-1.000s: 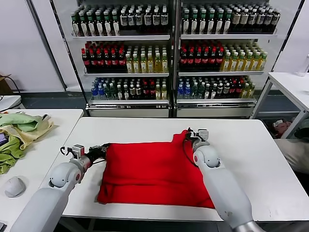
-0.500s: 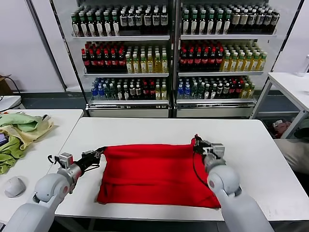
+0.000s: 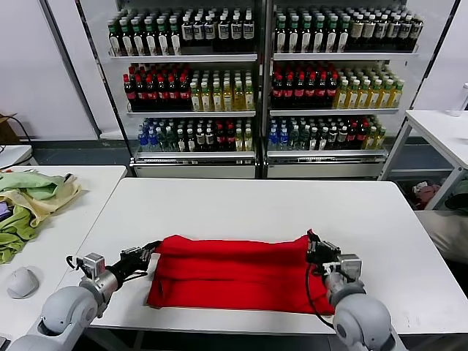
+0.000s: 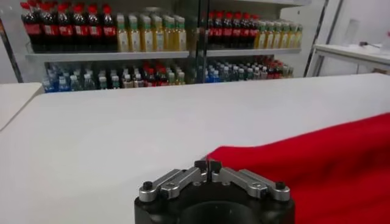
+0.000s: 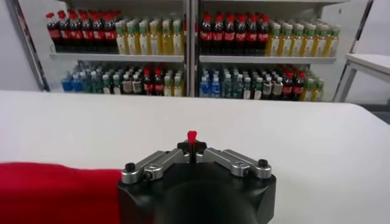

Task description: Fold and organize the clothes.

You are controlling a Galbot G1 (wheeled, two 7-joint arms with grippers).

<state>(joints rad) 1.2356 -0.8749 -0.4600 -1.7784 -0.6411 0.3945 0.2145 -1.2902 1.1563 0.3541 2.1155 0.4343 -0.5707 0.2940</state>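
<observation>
red shirt folded on white table | left gripper pinches 9 o'clock corner | right gripper pinches 3 o'clock corner | green-yellow cloths at 10 o'clock | bottle shelves at 12

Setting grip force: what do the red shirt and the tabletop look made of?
Red shirt: soft matte knit, likely cotton; it sags and creases between the left gripper and right gripper. Table: hard, smooth white surface, probably laminate, with a faint sheen.
</observation>
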